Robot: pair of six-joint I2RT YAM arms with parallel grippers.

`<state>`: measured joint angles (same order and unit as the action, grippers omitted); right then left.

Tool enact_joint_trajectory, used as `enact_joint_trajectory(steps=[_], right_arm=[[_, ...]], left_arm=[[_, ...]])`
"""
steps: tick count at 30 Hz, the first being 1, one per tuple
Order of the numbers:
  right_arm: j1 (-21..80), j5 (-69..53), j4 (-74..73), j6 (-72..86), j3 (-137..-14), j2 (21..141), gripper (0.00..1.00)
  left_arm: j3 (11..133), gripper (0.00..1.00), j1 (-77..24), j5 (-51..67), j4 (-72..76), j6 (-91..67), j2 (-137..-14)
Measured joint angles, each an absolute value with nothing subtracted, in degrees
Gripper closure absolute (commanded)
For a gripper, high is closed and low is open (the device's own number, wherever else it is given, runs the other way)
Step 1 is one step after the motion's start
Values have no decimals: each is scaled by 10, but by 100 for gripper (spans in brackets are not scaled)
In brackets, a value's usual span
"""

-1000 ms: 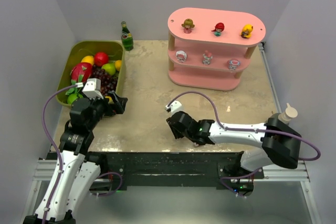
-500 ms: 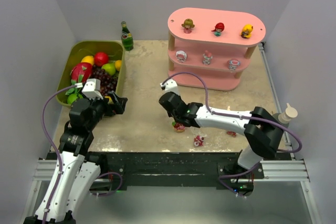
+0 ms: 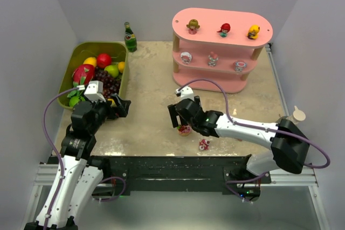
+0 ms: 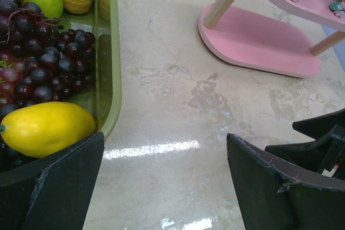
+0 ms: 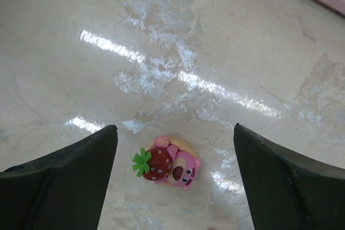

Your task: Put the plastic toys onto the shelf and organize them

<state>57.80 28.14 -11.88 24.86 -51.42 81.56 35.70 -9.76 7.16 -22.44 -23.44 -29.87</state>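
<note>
Opened wider since the earlier overhead picture, the right gripper (image 3: 178, 121) hangs over a pink toy (image 3: 184, 130) on the table (image 3: 145, 79), a second toy (image 3: 204, 144) lying near the front edge and a stretch of tabletop reaching to the shelf (image 3: 215, 19). The left wrist view alone shows the left gripper (image 4: 164, 138) spread wide, just beside the bin (image 4: 111, 52) wall. The right wrist view shows that gripper's fingers (image 5: 81, 160) spread, with the strawberry-bearing toy lying between them, touching neither.

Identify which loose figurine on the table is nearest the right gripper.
The pink figurine hugging a strawberry, lying between the fingers of the open right gripper; the red-and-white figurine lies farther off, outside them.
</note>
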Motion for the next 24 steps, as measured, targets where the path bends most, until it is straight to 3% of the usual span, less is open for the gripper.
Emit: enact_joint_trajectory(steps=[12,24], right_arm=[[617,255,-134,324,-468,845,9],[626,272,-133,399,-441,869,24]], left_arm=[[357,0,-98,72,-224,-234,-299],[357,0,-98,72,-224,-234,-300]])
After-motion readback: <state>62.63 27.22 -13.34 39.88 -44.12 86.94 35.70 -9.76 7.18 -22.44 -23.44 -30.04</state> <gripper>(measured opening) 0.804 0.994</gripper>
